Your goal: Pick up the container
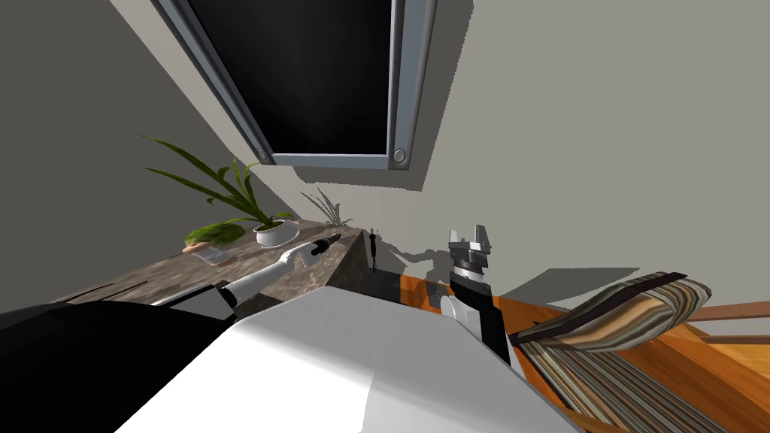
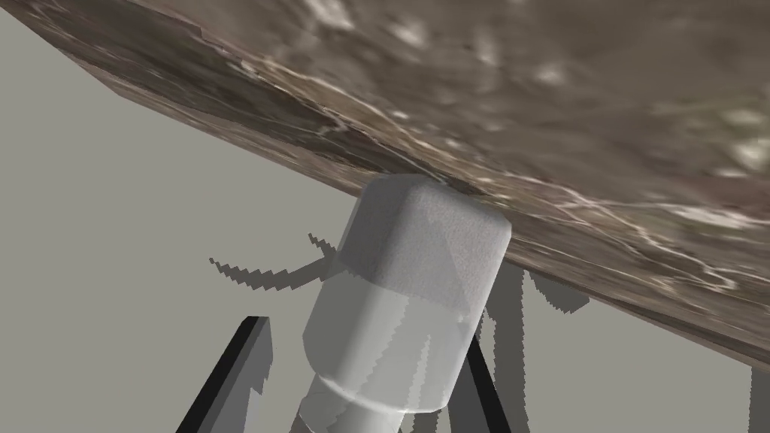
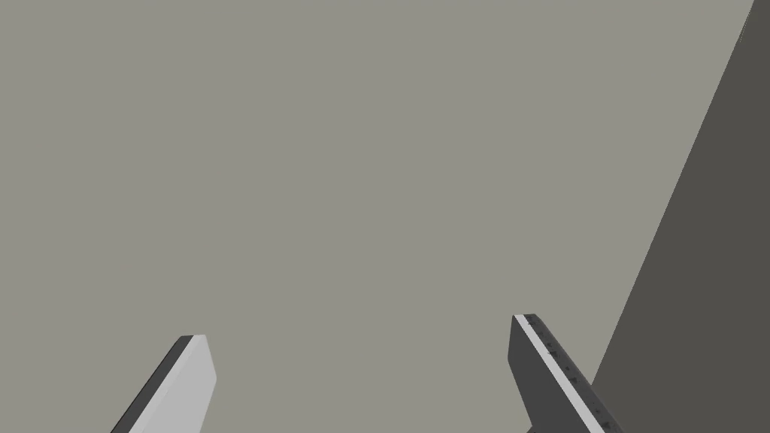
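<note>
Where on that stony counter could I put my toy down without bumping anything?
The bare stretch of counter nearer the robot, before the small leafy plant, is free. It is crowded further along: that plant, the white-potted plant, then the left gripper at the far corner, open, with the grey container between its fingers.

The counter top (image 2: 541, 83) is rendered as brown stone, veined in white like marble, with a dull sheen. The container (image 2: 406, 301) is drawn smooth and pale grey: one half opaque and matt, the other translucent. The window frame (image 1: 410, 83) is shown as grey bolted metal, the cushion (image 1: 639, 304) as striped cloth, and the floor (image 1: 744, 368) as warm, smooth wood.
</note>
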`<state>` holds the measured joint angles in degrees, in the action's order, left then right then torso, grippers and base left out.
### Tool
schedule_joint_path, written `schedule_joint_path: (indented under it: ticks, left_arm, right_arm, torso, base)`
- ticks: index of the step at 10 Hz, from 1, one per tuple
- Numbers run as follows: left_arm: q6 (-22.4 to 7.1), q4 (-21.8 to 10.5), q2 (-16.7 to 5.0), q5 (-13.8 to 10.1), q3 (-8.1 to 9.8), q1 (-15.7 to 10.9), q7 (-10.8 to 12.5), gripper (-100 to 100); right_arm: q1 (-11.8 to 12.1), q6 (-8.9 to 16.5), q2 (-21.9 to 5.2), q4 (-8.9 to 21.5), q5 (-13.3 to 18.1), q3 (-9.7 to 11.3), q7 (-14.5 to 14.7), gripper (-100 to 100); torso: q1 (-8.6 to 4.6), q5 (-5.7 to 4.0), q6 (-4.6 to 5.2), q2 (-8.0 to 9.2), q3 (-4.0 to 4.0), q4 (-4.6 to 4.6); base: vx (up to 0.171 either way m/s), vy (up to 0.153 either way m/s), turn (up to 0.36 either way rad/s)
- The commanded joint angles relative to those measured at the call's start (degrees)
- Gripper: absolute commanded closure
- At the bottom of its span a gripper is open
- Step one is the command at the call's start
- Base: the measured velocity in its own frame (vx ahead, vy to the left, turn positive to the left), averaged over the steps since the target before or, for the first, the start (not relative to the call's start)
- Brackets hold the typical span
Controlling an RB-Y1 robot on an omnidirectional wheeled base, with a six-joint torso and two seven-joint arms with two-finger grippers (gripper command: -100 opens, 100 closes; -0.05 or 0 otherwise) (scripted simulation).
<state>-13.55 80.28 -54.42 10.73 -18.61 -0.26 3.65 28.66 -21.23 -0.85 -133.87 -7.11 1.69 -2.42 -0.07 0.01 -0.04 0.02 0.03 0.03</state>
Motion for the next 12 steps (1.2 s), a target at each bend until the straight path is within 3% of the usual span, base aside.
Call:
schedule_joint_path:
  ticks: [1, 4, 5, 6, 12]
  left_arm:
    - [0.00, 0.00, 0.00, 0.00, 0.00, 0.00, 0.00, 100]
    - [0.03, 0.06, -0.04, 0.07, 0.03, -0.08, -0.10, 100]
    - [0.01, 0.05, -0.04, 0.07, 0.02, -0.07, -0.10, 0]
    - [-0.22, 2.23, -0.45, 0.27, -0.42, 0.84, 0.05, 100]
    - [-0.64, 10.17, -2.15, 1.55, -2.14, 4.10, 0.18, 100]
  right_arm:
    - [0.00, 0.00, 0.00, 0.00, 0.00, 0.00, 0.00, 0]
    - [0.00, 0.00, 0.00, 0.00, 0.00, 0.00, 0.00, 0]
    - [0.00, 0.00, 0.00, 0.00, 0.00, 0.00, 0.00, 0]
    - [0.00, 0.00, 0.00, 0.00, 0.00, 0.00, 0.00, 0]
    - [0.01, 0.00, 0.00, 0.00, 0.00, 0.00, 0.00, 0]
  torso:
    - [0.00, 0.00, 0.00, 0.00, 0.00, 0.00]
    - [0.08, 0.07, -0.05, -0.11, -0.10, -0.08]
    - [0.09, 0.07, -0.04, -0.12, -0.09, -0.07]
    - [0.10, 0.07, -0.04, -0.12, -0.09, -0.07]
    - [0.04, 0.04, -0.10, -0.41, -0.27, -0.16]
  base:
    - [0.000, 0.000, 0.000]
    - [0.000, 0.000, 0.000]
    - [0.000, 0.000, 0.000]
    - [0.059, 0.019, 0.270]
    - [0.085, -0.011, 0.193]
